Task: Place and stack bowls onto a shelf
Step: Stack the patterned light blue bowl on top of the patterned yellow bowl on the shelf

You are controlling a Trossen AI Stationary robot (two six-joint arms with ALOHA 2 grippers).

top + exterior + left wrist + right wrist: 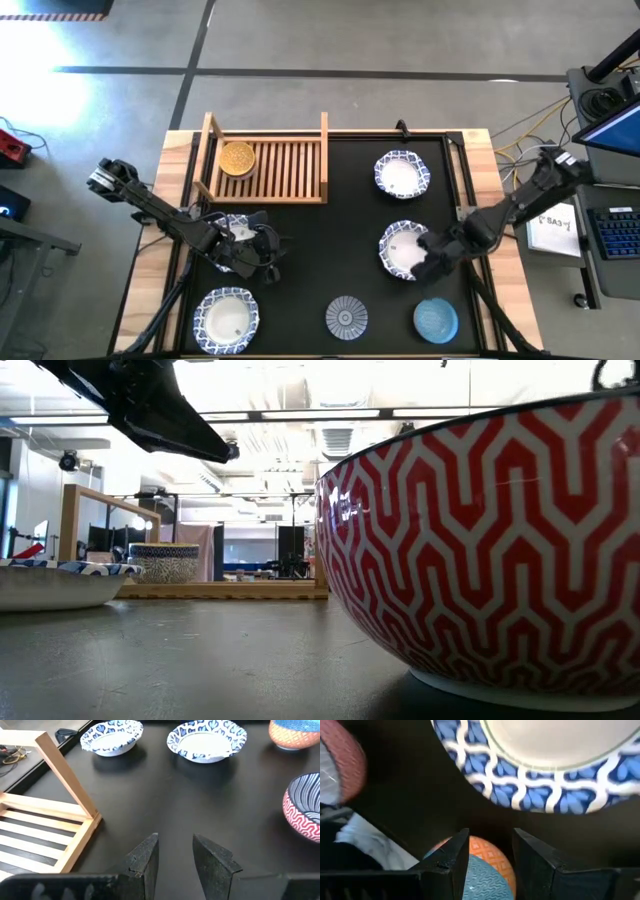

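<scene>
— Which hand are you sending in?

— Your right hand [432, 262]; it is hovering empty, fingers narrowly parted, at the near edge of a blue-rimmed white bowl [403, 246].

— And the shelf [265, 160]?

— Well away across the worktop [340, 230], probably nearer your left hand [262, 250], which is also empty and slightly parted.

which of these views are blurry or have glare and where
Low view: the red bowl looms huge and close, with ceiling lights glaring behind and the arm in silhouette. Right wrist view: soft focus, the white bowl and the orange-sided bowl between the right pincer fingers are blurred. High view: bright glare on the floor at upper left. Left wrist view: sharp, evenly lit.
</scene>
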